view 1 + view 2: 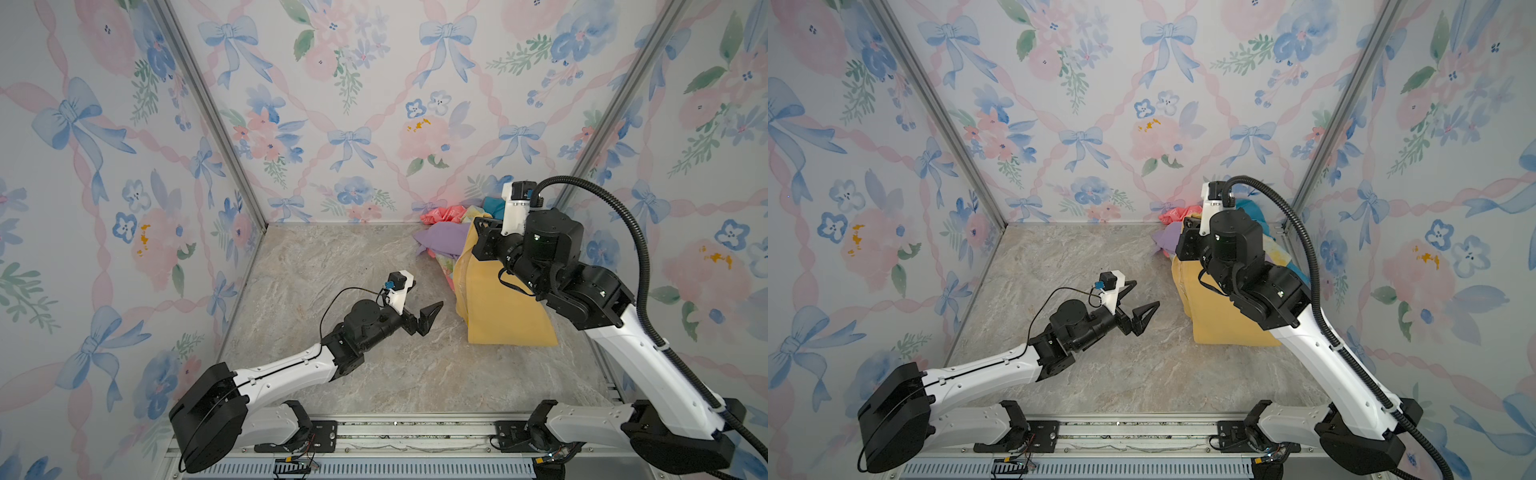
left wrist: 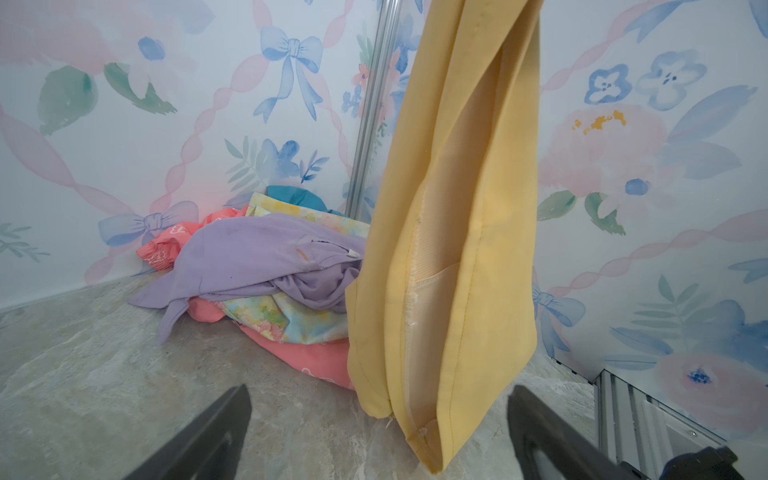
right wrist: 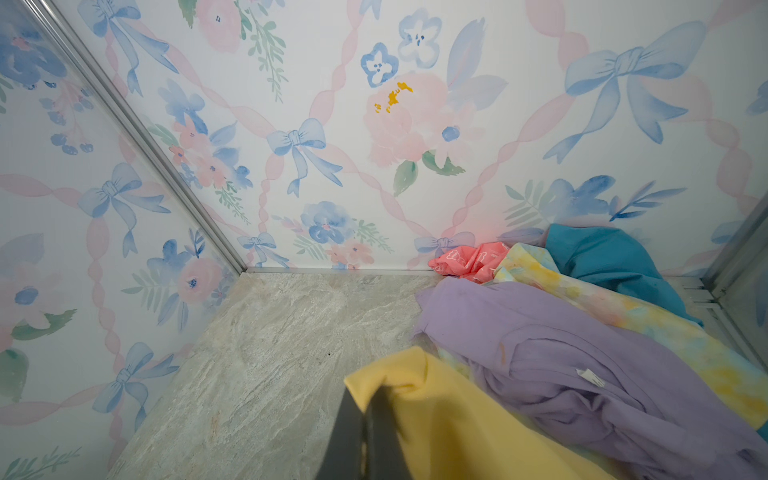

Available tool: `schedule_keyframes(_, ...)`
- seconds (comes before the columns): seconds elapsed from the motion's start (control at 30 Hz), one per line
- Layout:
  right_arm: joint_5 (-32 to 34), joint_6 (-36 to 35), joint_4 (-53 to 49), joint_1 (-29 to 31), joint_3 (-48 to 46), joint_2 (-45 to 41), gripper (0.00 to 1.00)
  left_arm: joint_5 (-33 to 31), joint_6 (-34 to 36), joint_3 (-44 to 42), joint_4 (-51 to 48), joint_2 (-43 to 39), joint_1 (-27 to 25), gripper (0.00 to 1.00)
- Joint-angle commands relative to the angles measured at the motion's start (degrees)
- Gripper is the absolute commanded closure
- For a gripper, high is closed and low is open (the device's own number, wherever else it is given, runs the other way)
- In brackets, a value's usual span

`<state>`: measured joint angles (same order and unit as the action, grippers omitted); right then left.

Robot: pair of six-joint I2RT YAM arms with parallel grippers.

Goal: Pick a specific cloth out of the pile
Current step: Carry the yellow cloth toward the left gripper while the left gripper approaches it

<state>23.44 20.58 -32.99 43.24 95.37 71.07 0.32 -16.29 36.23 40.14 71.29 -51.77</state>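
Writing: none legible anywhere. A small white tag (image 3: 590, 377) is sewn to the lilac cloth (image 3: 561, 353), too small to read. The coral-pink cloth (image 3: 469, 257) carries white line prints, but no words can be made out.

The cloth (image 2: 457, 249): plain mustard-yellow, no print. It is folded lengthwise into a long hanging drape. Stitched hem lines run down the edges, and a paler, ribbed inner face shows between the folds. There is a little fraying at the lowest corner.

Right gripper (image 3: 368, 415): clenched on the top edge of the cloth (image 1: 498, 307), which hangs straight down beneath it. Whether the bottom end touches the marble-patterned tabletop (image 1: 355, 387) cannot be told.

The pile (image 2: 291, 316): below and beyond the right gripper, tucked into the back corner. Lilac lies on top, with the pastel tie-dye cloth (image 3: 623, 307) and coral-pink under it and the teal cloth (image 3: 615, 262) at the rear. The hanging cloth sits just on the near side of the heap.

Left gripper (image 1: 1140, 297): released, jaws spread wide, holding nothing. It is well above the tabletop and pointed toward the cloth, which hangs ahead of its fingertips and apart from them.
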Motion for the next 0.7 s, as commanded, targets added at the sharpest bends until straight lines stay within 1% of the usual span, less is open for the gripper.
schedule_keyframes(0.0, 0.8, 1.0, 3.5, 0.7, -1.2, -2.4, 1.0, -0.3, 0.0, 1.6, 5.5, 3.2, -1.8, 0.02)
schedule_keyframes(0.1, 0.7, 1.1, 2.4, 0.7, -1.1, -3.4, 1.0, -1.4, 0.3, 2.4, 8.5, 6.4, -2.9, 0.02)
schedule_keyframes(0.13, 0.5, 1.3, 2.1, 0.7, -1.0, -3.8, 1.0, -1.5, 0.3, 4.4, 9.9, 7.6, -3.2, 0.02)
schedule_keyframes(0.3, -0.2, 1.9, 0.3, 0.8, -1.1, -5.5, 1.0, -1.1, 1.7, 7.5, 16.7, 13.4, -4.8, 0.02)
schedule_keyframes(0.43, -0.4, 2.4, -0.8, 0.7, -1.6, -6.7, 1.0, -0.9, 2.6, 11.9, 17.8, 18.1, -5.2, 0.02)
schedule_keyframes(0.57, -1.0, 2.9, -1.3, 0.8, -1.6, -6.9, 1.0, 0.7, 3.2, 15.7, 19.7, 22.5, -5.5, 0.02)
schedule_keyframes(0.67, -1.9, 3.3, -1.7, 0.8, -1.0, -6.1, 1.0, -0.3, 3.9, 18.3, 21.1, 25.7, -5.6, 0.02)
